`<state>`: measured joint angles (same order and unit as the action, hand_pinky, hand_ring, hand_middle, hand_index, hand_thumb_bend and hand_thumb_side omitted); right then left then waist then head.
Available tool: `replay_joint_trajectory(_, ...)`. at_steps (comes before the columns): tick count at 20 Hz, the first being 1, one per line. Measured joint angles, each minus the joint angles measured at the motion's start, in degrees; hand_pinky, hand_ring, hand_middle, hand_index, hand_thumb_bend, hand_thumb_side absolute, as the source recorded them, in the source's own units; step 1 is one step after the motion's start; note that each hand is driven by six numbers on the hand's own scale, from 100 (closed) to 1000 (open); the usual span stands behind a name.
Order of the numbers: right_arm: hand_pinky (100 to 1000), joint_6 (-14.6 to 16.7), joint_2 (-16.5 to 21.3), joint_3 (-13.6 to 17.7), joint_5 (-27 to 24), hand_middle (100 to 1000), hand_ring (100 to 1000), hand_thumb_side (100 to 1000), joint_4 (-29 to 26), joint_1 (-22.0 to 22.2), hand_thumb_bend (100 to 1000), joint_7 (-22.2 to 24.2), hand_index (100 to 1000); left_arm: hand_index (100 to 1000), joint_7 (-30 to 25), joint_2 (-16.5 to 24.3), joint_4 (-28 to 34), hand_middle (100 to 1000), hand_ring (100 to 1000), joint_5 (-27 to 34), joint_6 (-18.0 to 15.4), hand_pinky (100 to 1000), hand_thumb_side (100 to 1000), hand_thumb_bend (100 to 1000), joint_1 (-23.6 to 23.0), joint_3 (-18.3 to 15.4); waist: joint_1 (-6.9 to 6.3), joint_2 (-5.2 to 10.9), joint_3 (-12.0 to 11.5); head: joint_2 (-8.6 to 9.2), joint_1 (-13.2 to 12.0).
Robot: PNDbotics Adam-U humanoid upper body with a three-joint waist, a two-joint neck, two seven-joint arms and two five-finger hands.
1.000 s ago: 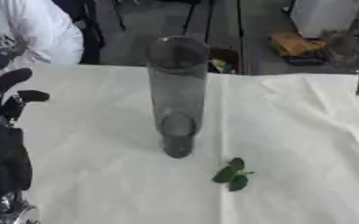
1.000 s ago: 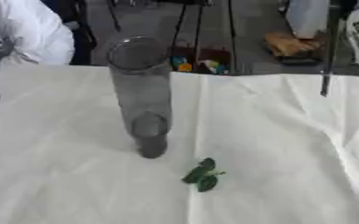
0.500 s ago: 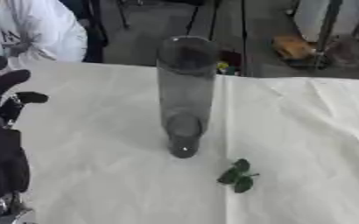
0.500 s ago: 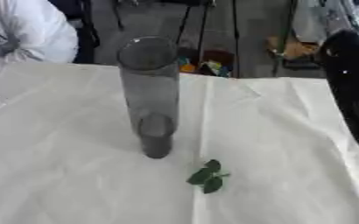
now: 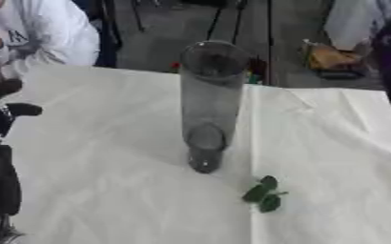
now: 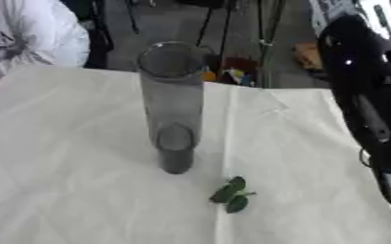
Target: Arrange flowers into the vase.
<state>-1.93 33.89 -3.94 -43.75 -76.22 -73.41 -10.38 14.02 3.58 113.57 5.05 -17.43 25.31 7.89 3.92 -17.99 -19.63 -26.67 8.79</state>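
A tall clear grey glass vase [image 5: 207, 102] stands upright in the middle of the white cloth, with nothing in it. A small green leafy sprig [image 5: 264, 194] lies on the cloth just in front of it and to the right. My left hand [image 5: 3, 102] rests at the left edge, well apart from the vase, its black fingers relaxed and holding nothing. My right arm [image 6: 367, 100] fills the right edge of the right eye view as a large black bulk, level with the vase. Its hand does not show.
The white cloth [image 5: 107, 190] covers the table [image 6: 65, 200] and is creased near the far right corner. A person in a white top [image 5: 40, 33] sits at the far left edge. Beyond the far edge are chair legs and a brown bundle [image 5: 336, 59] on the floor.
My right arm has swung in from the right edge and now looms large in the right eye view. The camera has shifted slightly. Vase, sprig and left hand stay put.
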Motion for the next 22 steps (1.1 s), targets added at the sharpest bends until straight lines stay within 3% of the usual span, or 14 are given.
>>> replay_joint_trajectory(15,100,1.1,-1.0,-0.4,-3.4,100,100,645,1.5,-5.1,165,-2.6,100,912,-0.5,1.0,0.0,702,685,0.0,0.2,536,1000,388,0.0,0.4,1.89,0.47,-0.8,1.1,0.9)
replay_joint_trajectory(22,100,-0.2,-1.7,-0.4,-5.9,100,100,654,1.8,-6.2,170,-5.4,100,912,-0.8,1.0,0.0,701,685,0.1,0.4,537,1000,390,0.0,0.5,2.21,0.71,-0.9,1.1,1.0)
